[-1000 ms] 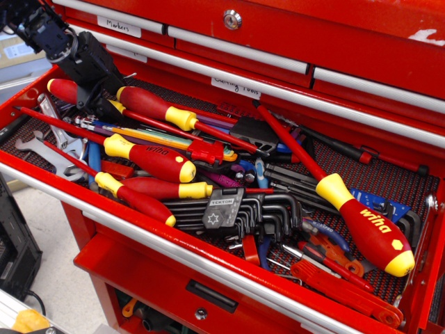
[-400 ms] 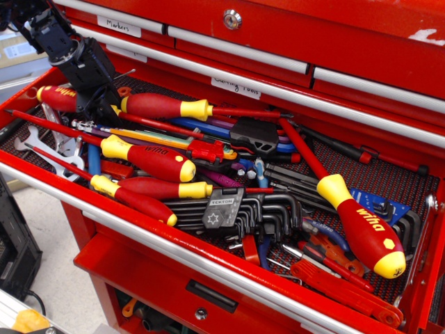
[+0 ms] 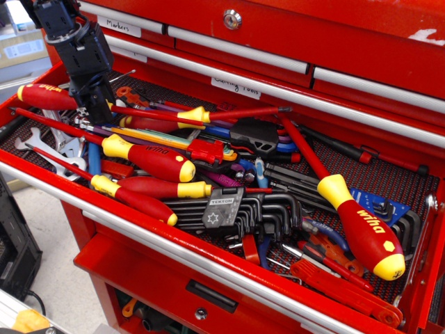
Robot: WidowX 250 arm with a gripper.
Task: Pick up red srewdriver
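The open red tool drawer holds several red-and-yellow screwdrivers. My black gripper hangs over the drawer's back left corner. Its fingers are closed around one red screwdriver near the collar. That screwdriver's red "wiha" handle sticks out to the left, and its thin red shaft runs right and down over the pile. Just to the right lies a second screwdriver with a yellow collar, its handle partly hidden under other tools.
More red-handled screwdrivers lie in the front left, and a large one at the right. A hex key set is in the middle, wrenches at far left, pliers at front right. Closed drawers rise behind.
The gripper has risen and shifted left, taking the red screwdriver's handle left with it. The neighbouring screwdriver with the yellow collar has swung round, and the large right one has shifted slightly.
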